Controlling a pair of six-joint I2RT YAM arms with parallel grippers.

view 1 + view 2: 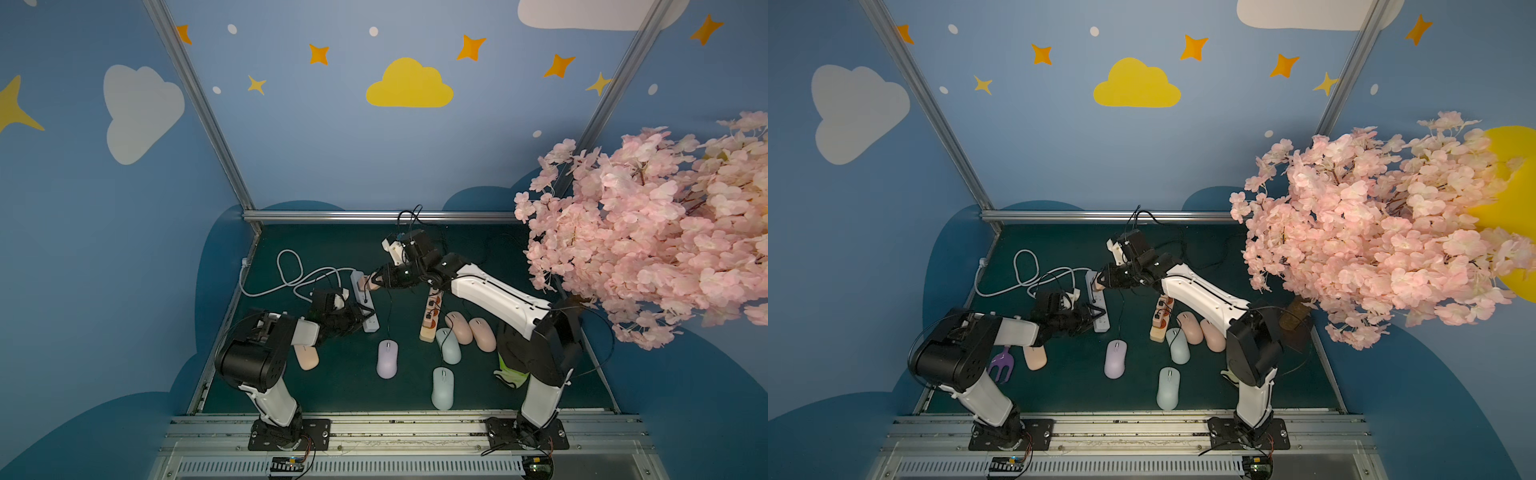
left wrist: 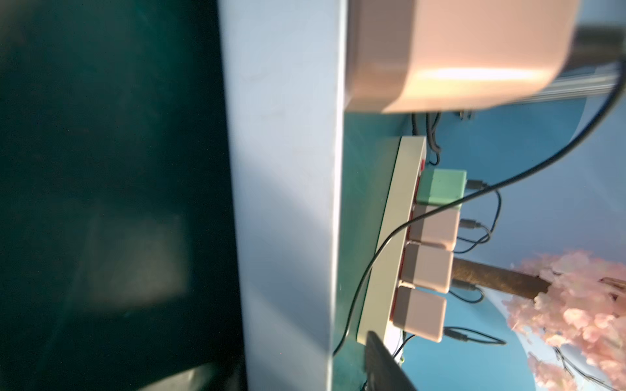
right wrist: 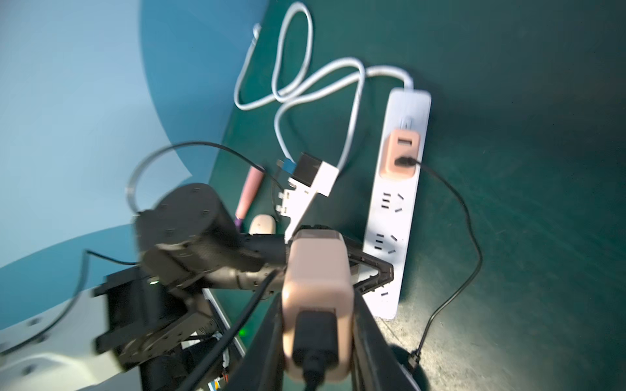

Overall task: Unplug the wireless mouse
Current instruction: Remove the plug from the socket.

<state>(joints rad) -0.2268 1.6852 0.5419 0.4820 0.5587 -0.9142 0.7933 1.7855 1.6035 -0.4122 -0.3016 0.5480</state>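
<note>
Wireless mouse (image 1: 387, 358), lilac, lies on the green surface (image 1: 332, 386), toward the base from the right tool (image 1: 368, 283), with its black cable (image 1: 389, 316) leading up toward that tool. The right tool clamps the pink adapter (image 3: 318, 270) over the white power strip (image 3: 389, 220); whether the adapter is clear of its socket is hard to tell. The left tool (image 1: 363, 319) sits at the strip's near end, and I cannot tell how wide it stands. Bare surface lies beyond both.
</note>
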